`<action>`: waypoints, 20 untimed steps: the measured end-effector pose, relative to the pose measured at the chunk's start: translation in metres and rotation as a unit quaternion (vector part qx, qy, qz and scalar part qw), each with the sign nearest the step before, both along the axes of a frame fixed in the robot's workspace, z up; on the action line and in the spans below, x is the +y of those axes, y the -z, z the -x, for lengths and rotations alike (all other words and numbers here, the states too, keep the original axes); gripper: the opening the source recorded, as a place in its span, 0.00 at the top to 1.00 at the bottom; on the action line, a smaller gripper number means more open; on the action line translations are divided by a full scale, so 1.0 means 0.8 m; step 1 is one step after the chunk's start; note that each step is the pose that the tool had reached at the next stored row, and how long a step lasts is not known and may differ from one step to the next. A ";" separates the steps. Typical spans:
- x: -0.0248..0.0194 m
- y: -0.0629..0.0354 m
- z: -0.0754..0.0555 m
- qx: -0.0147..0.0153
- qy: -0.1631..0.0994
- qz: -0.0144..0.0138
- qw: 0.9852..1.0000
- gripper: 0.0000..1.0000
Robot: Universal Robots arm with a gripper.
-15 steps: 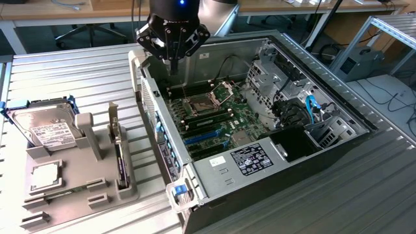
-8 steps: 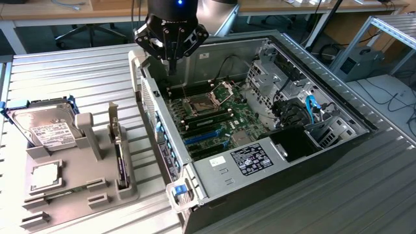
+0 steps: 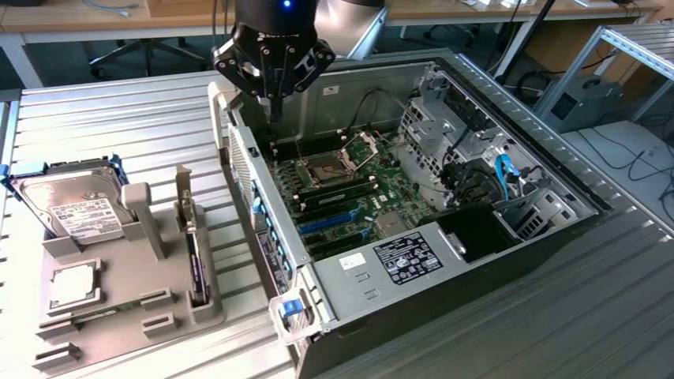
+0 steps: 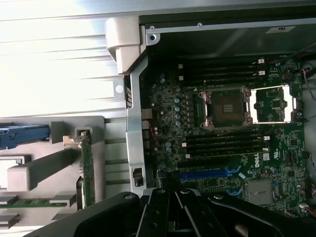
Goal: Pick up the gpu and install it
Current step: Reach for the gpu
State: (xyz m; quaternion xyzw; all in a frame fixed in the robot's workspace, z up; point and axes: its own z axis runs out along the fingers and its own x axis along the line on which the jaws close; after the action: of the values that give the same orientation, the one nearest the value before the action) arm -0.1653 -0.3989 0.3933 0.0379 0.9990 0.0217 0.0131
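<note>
Gripper (image 3: pixel 273 109) points straight down over the case (image 3: pixel 245 162), apart from the gpu (image 3: pixel 194 245).

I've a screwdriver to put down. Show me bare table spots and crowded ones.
Free: the ribbed table behind the grey fixture, and the stretch at the exterior view's right of the computer case. Crowded: the fixture with hard drive and gpu, and the narrow strip between it and the case.

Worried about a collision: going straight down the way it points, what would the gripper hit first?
The gripper would probably meet the motherboard, just inside the case wall; depth is unclear, so it might clip that wall instead.
</note>
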 end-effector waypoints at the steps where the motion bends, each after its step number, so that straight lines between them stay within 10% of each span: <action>1: 0.0000 0.000 0.001 0.000 0.000 0.000 1.000 0.88; 20: 0.0000 0.000 0.013 0.000 0.000 0.000 1.000 0.88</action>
State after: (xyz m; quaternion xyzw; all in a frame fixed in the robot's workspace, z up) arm -0.1755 -0.3990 0.3933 0.0379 0.9990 0.0217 0.0131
